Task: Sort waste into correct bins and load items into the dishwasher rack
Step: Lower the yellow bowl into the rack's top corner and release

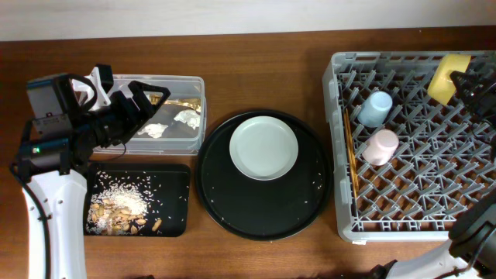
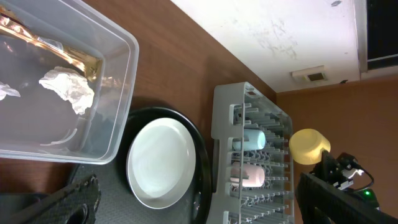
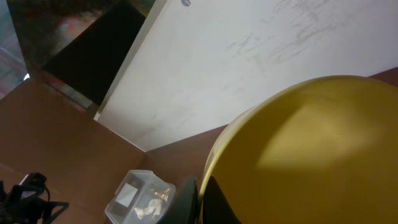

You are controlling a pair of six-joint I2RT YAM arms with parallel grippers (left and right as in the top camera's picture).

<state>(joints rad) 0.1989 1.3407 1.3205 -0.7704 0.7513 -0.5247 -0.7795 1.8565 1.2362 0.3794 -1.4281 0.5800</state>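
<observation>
Right claw (image 1: pixel 463 80) is closed on the rim of the yellow bowl (image 1: pixel 448 76); the right wrist view shows a dark finger (image 3: pixel 186 200) pressed against the rim edge. The bowl is tilted at the far right corner of the large square grey plastic dishwasher rack (image 1: pixel 335 178), and whether it rests on the pegs cannot be told. In the rack's left half a light blue cup (image 1: pixel 376 108) lies on the pegs, with a pink cup (image 1: pixel 380 146) just nearer to the front edge. A pair of wooden chopsticks (image 1: pixel 350 155) lies along the rack's left wall. Left of the rack on the brown wooden counter (image 1: pixel 256 70) sits a large round black tray (image 1: pixel 263 213) carrying a pale round plate (image 1: pixel 263 147), placed toward the tray's far side. Further left is a clear plastic rectangular tub (image 1: pixel 186 79) holding a crumpled gold foil wrapper (image 1: pixel 186 102) at its far right and two white tissue wads (image 1: pixel 187 118), the second (image 1: pixel 156 130) toward the middle. Left claw (image 1: pixel 147 101) hangs over the left part of this tub. It is fully open, and no object is seen in it. In front of the tub is a shallow black rectangular tray (image 1: pixel 174 198) with beige food scraps and white rice-like crumbs (image 1: pixel 116 209) heaped in its left half.
</observation>
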